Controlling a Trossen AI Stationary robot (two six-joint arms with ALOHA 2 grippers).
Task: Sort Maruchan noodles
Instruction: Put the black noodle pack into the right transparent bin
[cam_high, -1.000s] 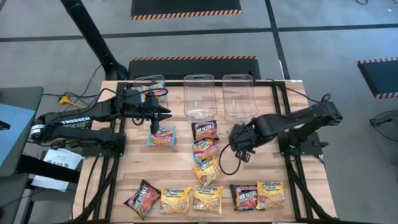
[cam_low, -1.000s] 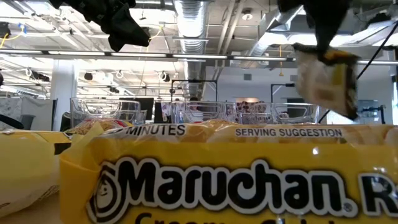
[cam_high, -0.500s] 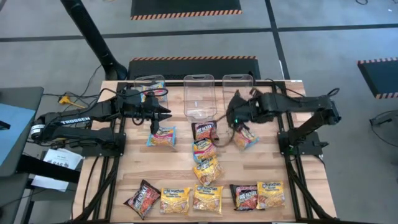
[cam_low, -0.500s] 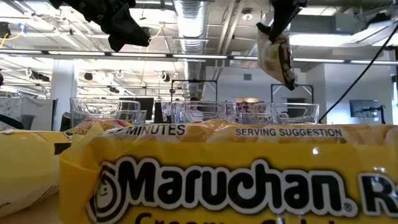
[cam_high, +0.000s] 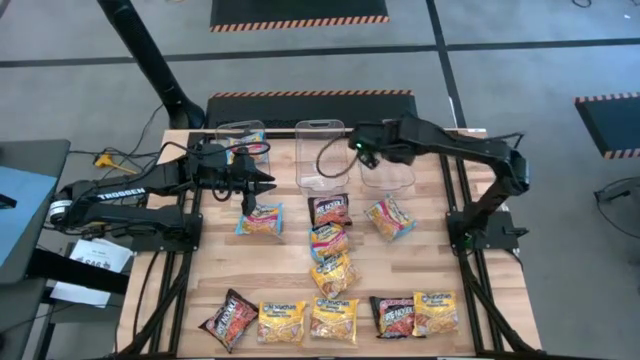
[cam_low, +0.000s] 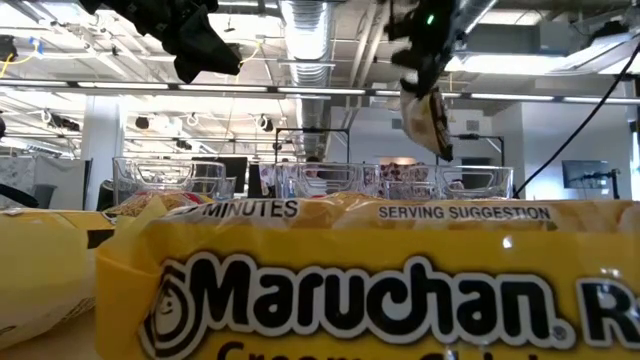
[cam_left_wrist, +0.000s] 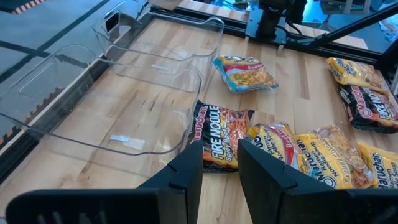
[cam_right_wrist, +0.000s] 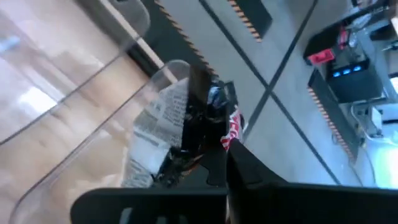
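Note:
Several Maruchan noodle packets lie flat on the wooden table: a black-red one (cam_high: 330, 208), yellow ones (cam_high: 333, 275) and a light blue one (cam_high: 390, 218). Another light blue packet (cam_high: 260, 220) lies below my left gripper (cam_left_wrist: 221, 163), which hangs open with nothing in it. My right gripper (cam_high: 351, 150) is high over the clear bins at the far edge, between the middle bin (cam_high: 320, 155) and the right bin (cam_high: 386, 155). It is shut on one packet (cam_low: 425, 122), whose pale printed back shows. The left bin (cam_high: 240, 140) holds one packet. My right gripper pinches the packet by its upper end (cam_right_wrist: 186, 121) between its two fingers, which slant down from above. The packet hangs below the fingers, tilted, lifted clear of table and bins (cam_low: 428, 130). The gripper's own body hides the exact place of contact.
A row of packets lies along the table's near edge (cam_high: 320, 318). In the low view one yellow packet (cam_low: 380, 290) fills the foreground. Bare wood shows on the right of the table (cam_high: 420, 255). Black frame rails run along both sides.
My right gripper has swung from over the table's middle toward the far edge and leftward, rising slightly and turning, with the packet hanging below it all the way. It now stands over the bins.

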